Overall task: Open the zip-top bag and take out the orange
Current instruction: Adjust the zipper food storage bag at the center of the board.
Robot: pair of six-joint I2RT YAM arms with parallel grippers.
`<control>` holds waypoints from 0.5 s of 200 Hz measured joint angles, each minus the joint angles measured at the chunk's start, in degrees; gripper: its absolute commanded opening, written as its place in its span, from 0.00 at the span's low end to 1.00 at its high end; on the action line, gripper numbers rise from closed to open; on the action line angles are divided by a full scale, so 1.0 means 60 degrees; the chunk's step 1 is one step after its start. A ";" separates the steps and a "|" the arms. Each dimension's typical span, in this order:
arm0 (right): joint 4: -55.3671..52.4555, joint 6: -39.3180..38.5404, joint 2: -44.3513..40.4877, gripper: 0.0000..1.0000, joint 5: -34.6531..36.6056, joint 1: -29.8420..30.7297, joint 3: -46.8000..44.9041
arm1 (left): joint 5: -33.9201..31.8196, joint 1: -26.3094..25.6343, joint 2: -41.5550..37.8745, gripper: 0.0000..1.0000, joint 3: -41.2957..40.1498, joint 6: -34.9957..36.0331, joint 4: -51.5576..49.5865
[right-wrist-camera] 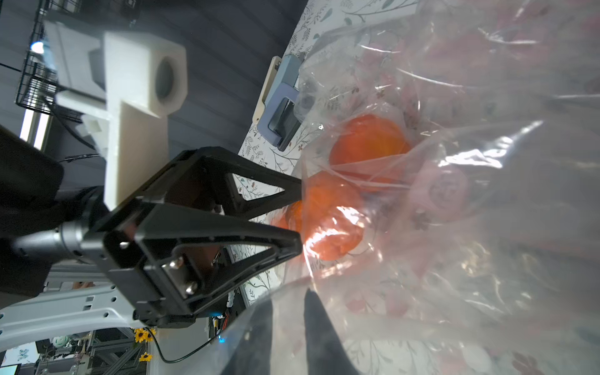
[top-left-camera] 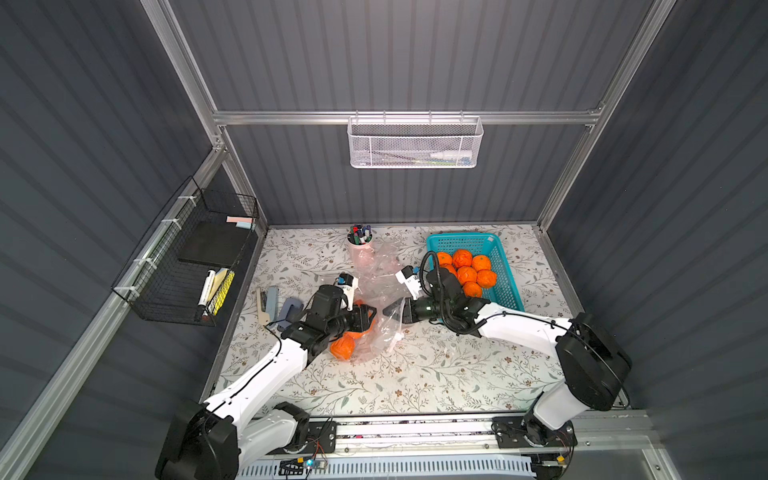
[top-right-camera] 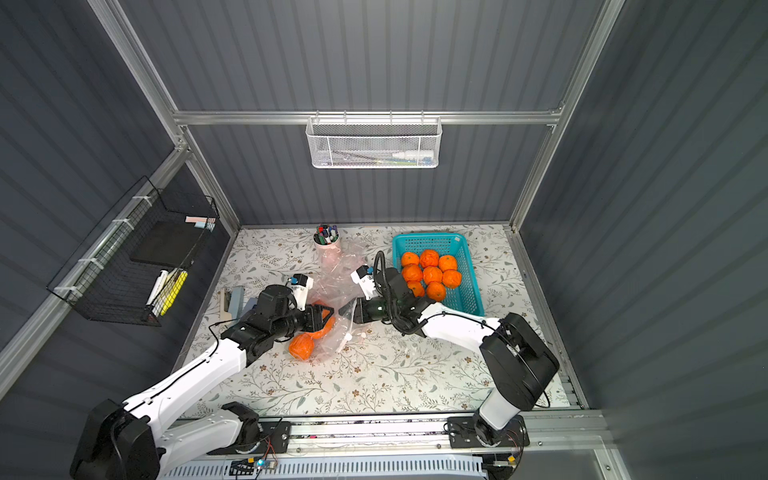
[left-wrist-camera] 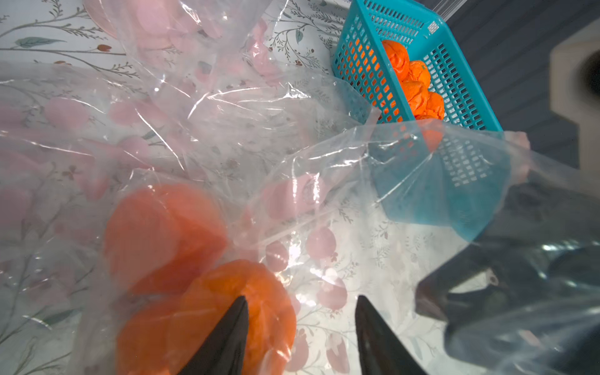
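L tool (left-wrist-camera: pixel 301 298): closest to lens; approx half wide, nothing held yet; one tip above orange (left-wrist-camera: pixel 269 298), gap btw tips showing part of orange, film + worktop.
Orange: inside zip-top bag, right at its mouth, below L tool tip; not out yet.
Second orange (left-wrist-camera: pixel 162 237): deeper in bag, hazy thru film, just beside first one; maybe more in there, hard to tell.
Zip-top bag (top-left-camera: pixel 384 332): clear w/ pink print, crumpled on worktop (top-left-camera: pixel 436 374) btw both arms; mouth looks open on L tool side.
R tool (top-left-camera: pixel 385 311): narrow, part open at bag lip, not pinched yet, lip lifted a bit; no fruit in it.
Basket (top-left-camera: pixel 505 266): teal, back right, full of basket oranges (top-left-camera: pixel 467 274); apart from bag.
Far end of zip-top bag (top-left-camera: pixel 374 262): empty, behind, near pen cup (top-left-camera: pixel 359 239).
Step (guess): bag still being opened; grab of bag film w/ L tool next; approx halfway thru job.
Risk 1: film trapped btw tip + orange, so whole bag lifting too. Cause: loose film all round tips.
Risk 2: orange popping away sideways. Cause: round fruit, squeeze off-centre, one tip above it instead of beside it.
Risk 3: lip slipping from R tool, mouth flopping shut over L tool. Cause: thin slick film, small pinch.
Risk 4: second orange dragged along, rolling off worktop. Cause: both fruits side by side.
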 measured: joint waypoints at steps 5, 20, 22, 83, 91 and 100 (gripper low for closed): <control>0.0000 -0.0007 0.0025 0.21 0.0022 0.0000 -0.0015 | 0.0004 0.0000 -0.0036 0.74 0.0000 -0.0066 -0.0004; 0.0025 -0.0084 0.0062 0.20 0.0051 0.0000 -0.0153 | -0.0197 0.0000 -0.0222 0.85 0.0000 -0.0131 -0.0117; 0.0029 -0.0102 0.0066 0.20 0.0051 0.0000 -0.0178 | -0.0248 0.0000 -0.0248 0.86 0.0000 -0.0102 -0.0146; 0.0215 -0.0703 -0.0044 0.21 0.0036 0.0000 -0.1596 | -0.2823 0.0004 -0.1253 0.90 -0.0120 -0.0871 -0.1654; 0.0215 -0.0794 -0.0120 0.21 0.0036 0.0000 -0.1734 | -0.2987 0.0004 -0.1373 0.90 -0.0233 -0.0994 -0.1690; 0.0215 -0.0903 -0.0244 0.22 0.0036 0.0000 -0.1843 | -0.3089 0.0004 -0.1453 0.90 -0.0397 -0.1115 -0.1690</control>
